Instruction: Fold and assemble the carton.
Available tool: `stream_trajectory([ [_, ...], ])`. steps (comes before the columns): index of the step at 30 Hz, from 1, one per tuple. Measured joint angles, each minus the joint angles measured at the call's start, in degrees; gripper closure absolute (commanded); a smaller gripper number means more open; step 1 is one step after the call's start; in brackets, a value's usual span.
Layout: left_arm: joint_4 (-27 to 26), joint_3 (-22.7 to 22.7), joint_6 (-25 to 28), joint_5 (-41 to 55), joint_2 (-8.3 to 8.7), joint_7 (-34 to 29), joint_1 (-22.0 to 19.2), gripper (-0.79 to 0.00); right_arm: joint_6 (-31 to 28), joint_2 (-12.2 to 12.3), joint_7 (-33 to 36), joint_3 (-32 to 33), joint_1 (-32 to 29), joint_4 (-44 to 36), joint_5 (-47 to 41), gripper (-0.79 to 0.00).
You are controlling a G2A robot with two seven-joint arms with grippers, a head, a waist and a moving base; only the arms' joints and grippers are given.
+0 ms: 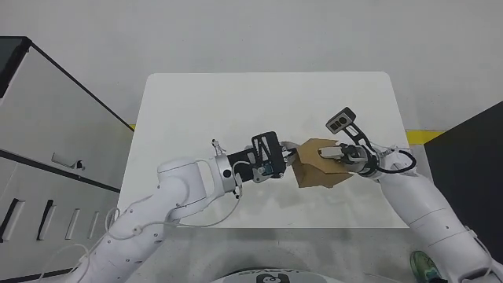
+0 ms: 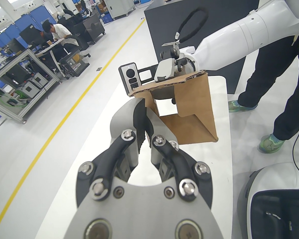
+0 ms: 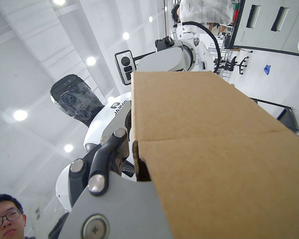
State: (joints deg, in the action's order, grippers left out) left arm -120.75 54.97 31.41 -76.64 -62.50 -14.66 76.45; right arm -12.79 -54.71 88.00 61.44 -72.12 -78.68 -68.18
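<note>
Half-open carton point(image 1: 318, 165) over tabletop point(image 1: 236, 102): left fingers point(image 2: 125, 121) shut on a flap point(image 2: 149, 103), right fingers point(image 2: 164, 70) clamp top panel point(image 2: 169, 84), probably bracing for folding.

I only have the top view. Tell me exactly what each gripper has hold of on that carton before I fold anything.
Observer: From the left wrist view, the left gripper is pinched shut on a side flap at the carton's near end.
Operator: Report the right one.
Observer: The right gripper clamps the corrugated top edge, with one finger above it and one below.
Operator: Say whether the carton is closed up.
Observer: No. The end facing the left gripper is open, and a gap at the far end lets me see right through.
</note>
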Motion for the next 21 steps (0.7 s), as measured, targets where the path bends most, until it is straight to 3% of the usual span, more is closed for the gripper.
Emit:
stream_trajectory([
  [21, 0.7, -1.5, 0.6, -0.1, -0.57, 0.3, -1.2, 0.0, -0.8, 0.2, 0.0, -3.4, 1.6, 0.8, -0.8, 0.0],
])
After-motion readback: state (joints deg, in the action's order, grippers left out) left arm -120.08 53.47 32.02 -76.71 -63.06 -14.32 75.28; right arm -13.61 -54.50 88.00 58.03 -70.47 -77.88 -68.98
